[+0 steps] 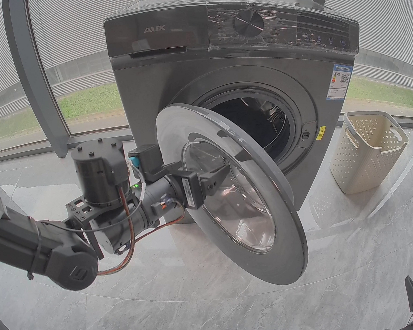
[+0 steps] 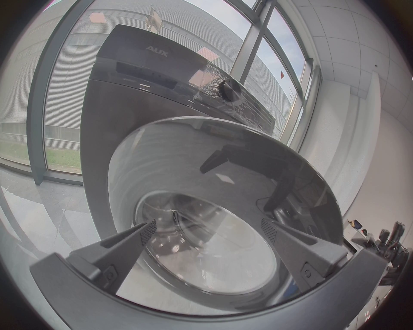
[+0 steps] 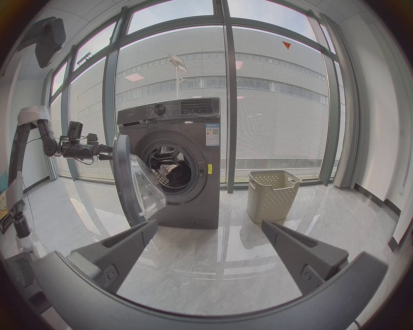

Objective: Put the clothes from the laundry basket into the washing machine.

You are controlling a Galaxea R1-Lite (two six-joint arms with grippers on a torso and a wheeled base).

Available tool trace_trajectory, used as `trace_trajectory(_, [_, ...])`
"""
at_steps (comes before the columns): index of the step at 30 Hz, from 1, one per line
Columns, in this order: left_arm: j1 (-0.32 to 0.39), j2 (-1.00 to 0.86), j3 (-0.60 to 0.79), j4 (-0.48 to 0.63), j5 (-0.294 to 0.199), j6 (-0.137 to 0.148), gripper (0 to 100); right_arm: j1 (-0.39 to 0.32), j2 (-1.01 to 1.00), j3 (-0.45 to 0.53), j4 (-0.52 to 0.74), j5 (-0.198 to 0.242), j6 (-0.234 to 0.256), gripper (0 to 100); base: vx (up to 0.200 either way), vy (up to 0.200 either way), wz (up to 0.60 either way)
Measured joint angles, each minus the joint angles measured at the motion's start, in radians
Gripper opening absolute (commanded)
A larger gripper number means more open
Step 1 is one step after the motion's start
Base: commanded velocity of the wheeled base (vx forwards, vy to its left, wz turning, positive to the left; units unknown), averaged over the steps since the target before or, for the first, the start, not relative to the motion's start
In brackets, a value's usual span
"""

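Head view: grey floor (image 1: pixel 202 308), window wall (image 1: pixel 81 50); washer door (image 1: pixel 278 251) open; L fingers (image 2: pixel 124 249), R fingers (image 3: pixel 124 247) apart.

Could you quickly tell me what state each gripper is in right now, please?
Left gripper: open, holding nothing, at the round grey washing machine door.
Right gripper: open, holding nothing.
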Motion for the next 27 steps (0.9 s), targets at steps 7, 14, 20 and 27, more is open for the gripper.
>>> trace_trajectory(7, [0.032,0.091,-0.160,-0.004,0.062,-0.054,100,0.000,0.000,0.000,0.000,0.000,0.000,100,0.000,0.000,0.00])
trace_trajectory(14, [0.054,0.155,-0.200,-0.008,0.096,-0.087,100,0.000,0.000,0.000,0.000,0.000,0.000,100,0.000,0.000,0.00])
trace_trajectory(20, [0.055,0.083,-0.046,-0.028,0.096,-0.084,100,0.001,0.000,0.000,0.000,0.000,0.000,100,0.000,0.000,0.00])
trace_trajectory(27, [0.051,-0.163,0.215,-0.033,0.094,-0.060,100,0.000,0.000,0.000,0.000,0.000,0.000,100,0.000,0.000,0.00])
